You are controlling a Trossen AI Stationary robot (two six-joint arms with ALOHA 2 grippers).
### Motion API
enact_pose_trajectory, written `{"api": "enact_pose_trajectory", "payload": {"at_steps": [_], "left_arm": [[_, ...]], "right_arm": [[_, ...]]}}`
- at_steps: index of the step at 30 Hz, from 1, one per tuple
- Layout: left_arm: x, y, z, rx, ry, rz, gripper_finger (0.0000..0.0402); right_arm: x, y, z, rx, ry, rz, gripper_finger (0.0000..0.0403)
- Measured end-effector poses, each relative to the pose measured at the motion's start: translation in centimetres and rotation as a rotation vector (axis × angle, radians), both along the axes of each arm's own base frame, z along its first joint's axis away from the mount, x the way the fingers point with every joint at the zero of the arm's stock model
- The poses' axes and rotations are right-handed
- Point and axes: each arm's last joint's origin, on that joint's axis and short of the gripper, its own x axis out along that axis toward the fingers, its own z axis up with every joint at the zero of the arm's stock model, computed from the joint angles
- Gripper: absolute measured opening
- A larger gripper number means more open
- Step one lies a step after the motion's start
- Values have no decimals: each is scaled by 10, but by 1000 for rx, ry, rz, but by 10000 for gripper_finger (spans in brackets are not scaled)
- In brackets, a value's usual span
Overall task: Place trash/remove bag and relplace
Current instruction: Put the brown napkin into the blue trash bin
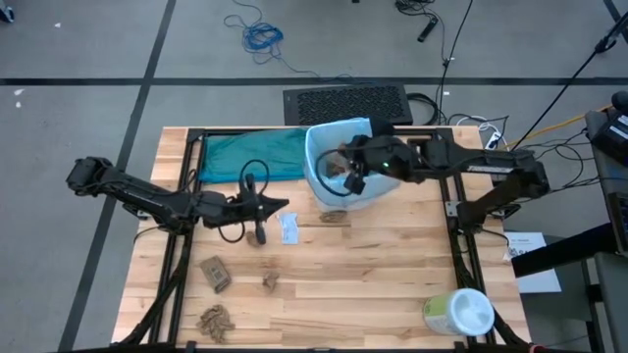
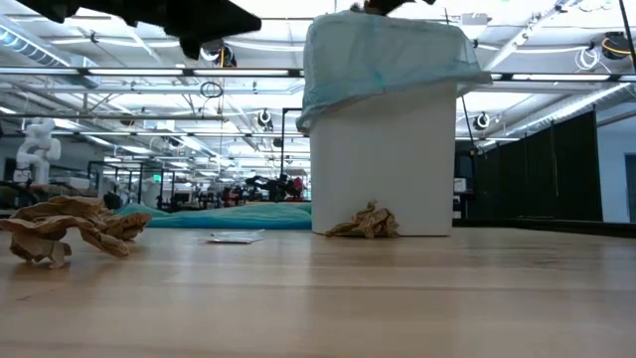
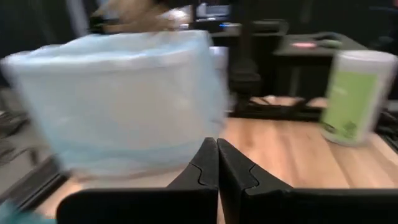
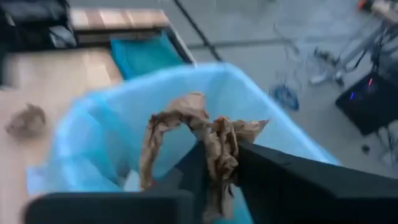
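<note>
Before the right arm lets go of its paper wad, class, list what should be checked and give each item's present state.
1. Right gripper around the brown paper wad: ok.
2. Wad above the open, blue-lined bin: ok.
3. Liner folded over the bin's rim: ok.
4. Left gripper shut, empty, clear of the bin: ok.
5. Table cleared of trash: not ok; a wad lies at the bin's base, others nearer the front.
6. Room left inside the bin: cannot tell.

On the table: four crumpled brown paper wads (image 1: 215,274), one white paper scrap (image 1: 288,228), one white bin (image 2: 383,164) (light-blue liner fitted), one teal-green plastic bag (image 1: 253,155), one white-and-green wipes tub (image 1: 458,313).
</note>
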Motion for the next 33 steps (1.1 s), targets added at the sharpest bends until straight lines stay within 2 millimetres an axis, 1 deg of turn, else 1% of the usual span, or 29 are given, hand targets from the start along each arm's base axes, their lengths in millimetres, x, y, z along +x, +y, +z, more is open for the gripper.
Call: {"api": "enact_pose_trajectory", "payload": {"at_steps": [4, 8, 10, 13, 16, 18, 21, 26, 30, 33], "left_arm": [[0, -8, 1, 33, 72, -92, 6], [0, -17, 6, 28, 170, -150, 39], [-2, -20, 7, 5, 256, -161, 61], [-9, -23, 4, -44, 433, -152, 91], [-20, -23, -7, -120, 608, -102, 114], [-27, -22, -15, -171, 705, -72, 125], [-32, -23, -28, -205, 836, -15, 136], [-24, -27, -48, -178, 967, 27, 144], [-16, -30, -66, -148, 1052, 50, 144], [-11, -33, -80, -157, 1134, 32, 144]], "right_arm": [[4, -7, -4, 2, 12, -25, 178], [5, -7, -1, 0, -24, -24, 259], [5, -6, 1, -6, -37, -16, 292], [4, -4, 2, -17, -33, -2, 325], [5, 0, 2, -18, -31, 10, 339], [5, 3, 2, -19, -31, 20, 341], [6, 8, 3, -25, -44, 36, 340], [8, 17, 8, -55, -65, 84, 339], [6, 25, 19, -59, -97, 112, 339], [3, 32, 29, -58, -110, 138, 339]]}}
